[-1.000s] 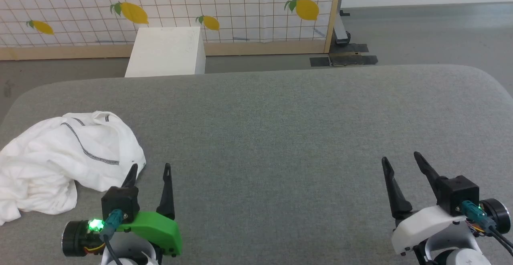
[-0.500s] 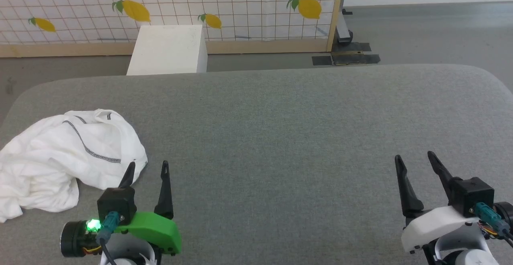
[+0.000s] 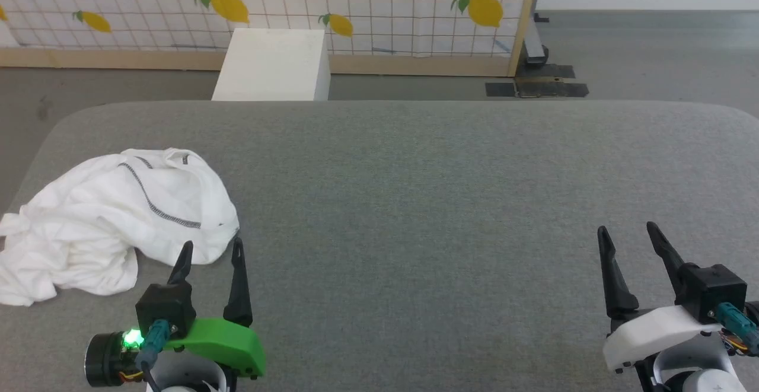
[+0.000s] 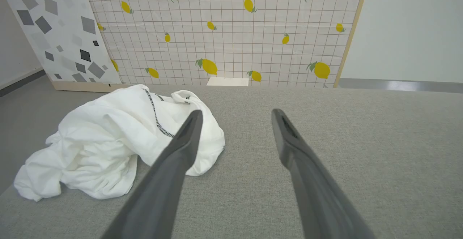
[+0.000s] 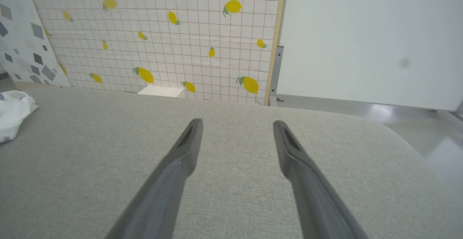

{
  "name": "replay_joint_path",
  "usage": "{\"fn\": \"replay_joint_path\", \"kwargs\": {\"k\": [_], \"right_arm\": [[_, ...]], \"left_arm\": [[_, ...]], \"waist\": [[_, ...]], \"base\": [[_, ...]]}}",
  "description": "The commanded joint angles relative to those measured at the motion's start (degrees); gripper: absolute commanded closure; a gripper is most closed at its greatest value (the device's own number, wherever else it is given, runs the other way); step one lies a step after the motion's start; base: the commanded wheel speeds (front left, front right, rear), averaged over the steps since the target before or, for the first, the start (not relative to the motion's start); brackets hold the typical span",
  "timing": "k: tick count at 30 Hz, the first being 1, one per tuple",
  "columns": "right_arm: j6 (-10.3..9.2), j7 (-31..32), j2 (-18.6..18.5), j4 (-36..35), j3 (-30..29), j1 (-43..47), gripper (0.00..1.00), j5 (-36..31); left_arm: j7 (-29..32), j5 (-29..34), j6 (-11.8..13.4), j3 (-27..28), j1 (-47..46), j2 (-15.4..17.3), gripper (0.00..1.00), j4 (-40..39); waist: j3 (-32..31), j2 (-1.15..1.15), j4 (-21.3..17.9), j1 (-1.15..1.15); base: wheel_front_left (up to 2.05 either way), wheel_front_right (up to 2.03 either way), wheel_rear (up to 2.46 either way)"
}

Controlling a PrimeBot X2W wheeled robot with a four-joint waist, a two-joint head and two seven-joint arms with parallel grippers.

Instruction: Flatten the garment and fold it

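garment (image 4: pixel 101 141) partly behind left pincer (image 4: pixel 237 111)

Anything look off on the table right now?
Only the garment: bunched in a crumpled heap near the grey table's left edge, seam stitching showing. Nothing else looks spilled or damaged.

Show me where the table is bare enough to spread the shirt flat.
Bare tabletop runs from the right edge of the garment across to the right gripper, and back to the far edge near the white box. It is crowded at the left: the crumpled garment lies there, with the open left gripper at its near hem.
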Motion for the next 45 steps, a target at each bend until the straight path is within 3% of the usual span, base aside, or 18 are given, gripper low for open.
{"fn": "replay_joint_path", "kwargs": {"k": [1,45], "right_arm": [[-0.03,-0.7,0.0,0.2,-0.3,-0.2,0.0,0.2],[-0.07,-6.0,0.1,3.4,2.3,-0.4,0.0,0.3]], "left_arm": [[-0.6,-1.0,0.3,0.2,0.5,-0.1,0.0,-0.4],[-6.0,-5.8,3.2,-0.1,3.8,-0.2,0.0,-1.3]], "waist": [[0.1,0.0,0.9,0.0],[0.3,0.0,22.4,0.0]], "base": [[0.0,0.0,0.0],[0.0,0.0,0.0]]}}
